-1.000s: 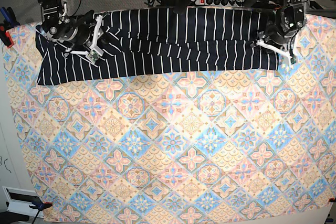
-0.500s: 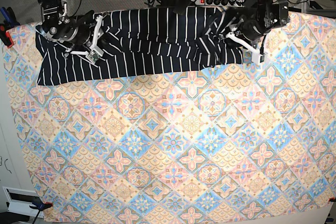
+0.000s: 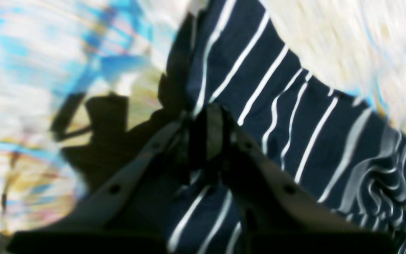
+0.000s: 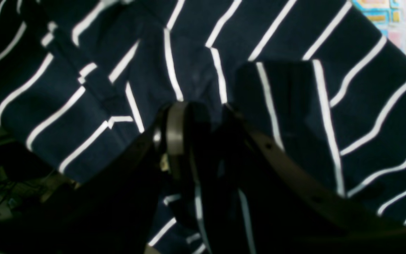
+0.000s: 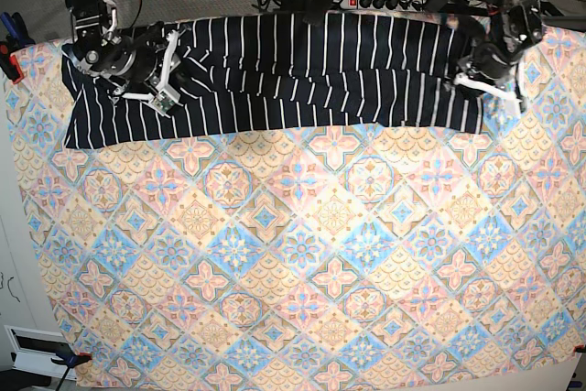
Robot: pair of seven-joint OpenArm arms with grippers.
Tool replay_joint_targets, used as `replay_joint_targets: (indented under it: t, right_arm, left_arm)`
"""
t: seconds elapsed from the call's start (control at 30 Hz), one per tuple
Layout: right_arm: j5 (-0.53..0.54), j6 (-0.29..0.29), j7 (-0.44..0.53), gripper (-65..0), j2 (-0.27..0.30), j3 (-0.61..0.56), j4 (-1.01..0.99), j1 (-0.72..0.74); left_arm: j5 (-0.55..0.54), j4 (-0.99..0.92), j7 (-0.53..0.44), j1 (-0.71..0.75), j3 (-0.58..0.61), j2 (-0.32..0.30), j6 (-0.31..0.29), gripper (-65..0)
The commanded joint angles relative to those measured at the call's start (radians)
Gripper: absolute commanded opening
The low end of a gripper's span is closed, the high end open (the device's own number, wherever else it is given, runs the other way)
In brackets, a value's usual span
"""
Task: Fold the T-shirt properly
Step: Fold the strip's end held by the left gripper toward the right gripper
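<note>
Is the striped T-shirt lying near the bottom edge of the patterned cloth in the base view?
No, the T-shirt stretches in a long band along the top edge of the patterned cloth.

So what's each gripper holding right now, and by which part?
Both hold the T-shirt: the left gripper pinches its edge at one end, the right gripper grips a fold of cloth near the other end.

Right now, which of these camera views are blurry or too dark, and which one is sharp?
Left wrist view: heavy motion blur smears the patterned cloth; only the striped T-shirt reads fairly clearly. Right wrist view: dim and soft, with the fingers nearly black against the shirt. Base view: evenly lit and sharp across the whole table.
</note>
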Motion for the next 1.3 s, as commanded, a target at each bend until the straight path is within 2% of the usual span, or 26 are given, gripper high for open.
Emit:
replay_joint_targets:
  t: [0.0, 0.27, 0.43, 0.5, 0.7, 0.9, 1.13, 1.27]
  right_arm:
    - [0.012, 0.002, 0.015, -49.7, 0.012, 0.005, 0.018, 0.003]
    - [0.012, 0.002, 0.016, -49.7, 0.012, 0.003, 0.052, 0.001]
    - [0.012, 0.002, 0.013, -49.7, 0.012, 0.003, 0.128, -0.002]
    - [0.013, 0.002, 0.013, -49.7, 0.012, 0.003, 0.135, -0.002]
    - [0.013, 0.002, 0.013, -49.7, 0.012, 0.003, 0.115, 0.003]
    - [0.013, 0.002, 0.016, -49.7, 0.012, 0.013, 0.115, 0.003]
    - [0.013, 0.002, 0.019, -49.7, 0.039, 0.016, 0.115, 0.000]
    - [0.013, 0.002, 0.019, -49.7, 0.058, 0.016, 0.116, 0.001]
  left_arm:
    - [-0.007, 0.020, -0.010, 0.000, -0.026, -0.010, -0.002, -65.0]
    - [-0.007, 0.020, -0.008, -0.037, -0.167, -0.013, -0.002, -65.0]
    - [-0.017, 0.066, -0.002, -0.035, -0.172, -0.009, -0.004, -65.0]
    - [-0.055, 0.123, 0.002, -0.009, -0.157, 0.016, -0.004, -65.0]
    - [-0.135, 0.281, -0.001, 0.075, 0.029, 0.042, -0.004, -65.0]
    - [-0.155, 0.322, -0.001, 0.095, 0.193, 0.107, -0.002, -65.0]
    - [-0.155, 0.324, -0.001, 0.093, 0.399, 0.110, 0.001, -65.0]
    - [-0.150, 0.324, -0.001, 0.090, 0.462, 0.110, 0.004, -65.0]
